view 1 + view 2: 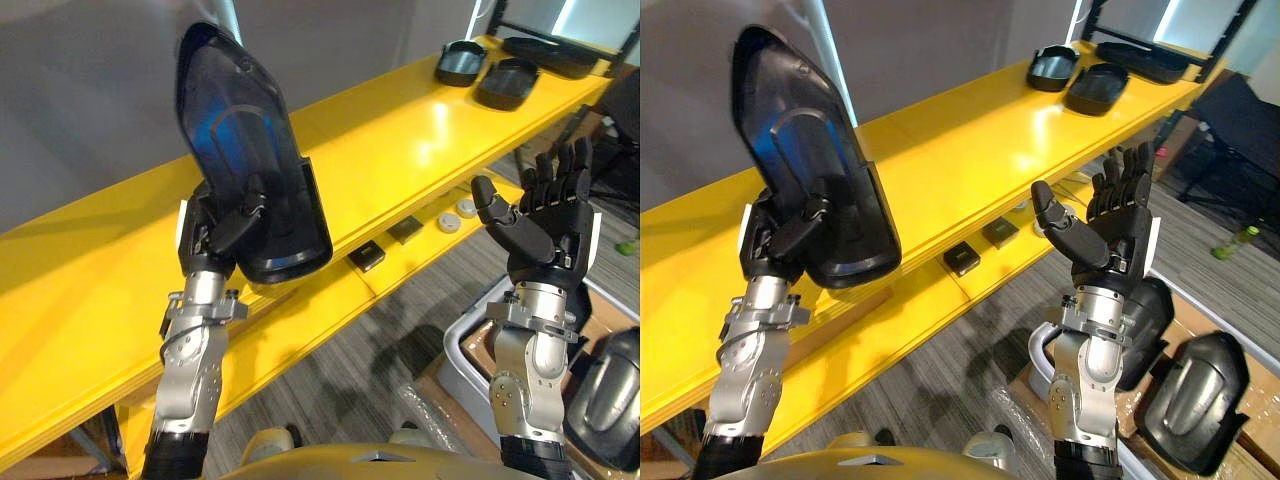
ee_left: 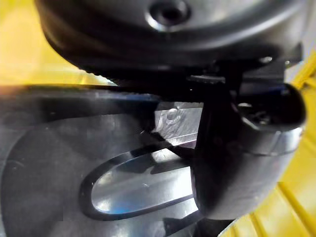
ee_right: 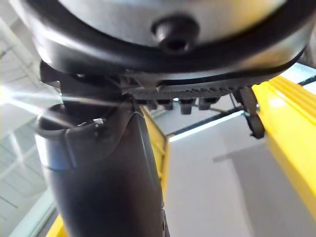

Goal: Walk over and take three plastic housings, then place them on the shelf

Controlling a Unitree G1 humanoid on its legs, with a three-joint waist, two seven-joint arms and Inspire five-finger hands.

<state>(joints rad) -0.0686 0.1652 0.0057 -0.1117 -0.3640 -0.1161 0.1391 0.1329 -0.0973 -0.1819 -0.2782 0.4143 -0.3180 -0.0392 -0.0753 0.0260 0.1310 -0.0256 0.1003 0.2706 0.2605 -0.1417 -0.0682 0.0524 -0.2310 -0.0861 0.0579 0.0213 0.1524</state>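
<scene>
Left eye view has the left hand (image 1: 222,228) raised in front of the yellow shelf (image 1: 420,135), gripping a black housing (image 1: 245,140). The housing stands upright, its narrow end pointing up and its hollow inner side facing the camera. The fingers go behind its lower end and the thumb is clamped across the front. The housing is held in the air above the shelf's front edge, not resting on the shelf.

In the left wrist view the thumb (image 2: 247,148) presses on the glossy inner face of the housing (image 2: 74,163), beside an oval raised rim.

The right hand (image 1: 545,215) is held up to the right, well apart from the housing, palm turned toward the shelf. Its fingers are straight and spread, its thumb stands out to the side, and it holds nothing. The right wrist view shows the same relaxed thumb (image 3: 108,177) with nothing against it.

At the far end of the shelf top lie a small housing (image 1: 460,62), a second small housing (image 1: 507,82) just beside it, and a long flat housing (image 1: 550,55) behind them.

On the lower shelf board sit two small dark squares (image 1: 366,256) (image 1: 405,230) and two white discs (image 1: 449,223) (image 1: 466,208).

Down at the right, two spare housings (image 1: 1192,400) (image 1: 1145,320) lie on brown cardboard (image 1: 1245,458).
</scene>
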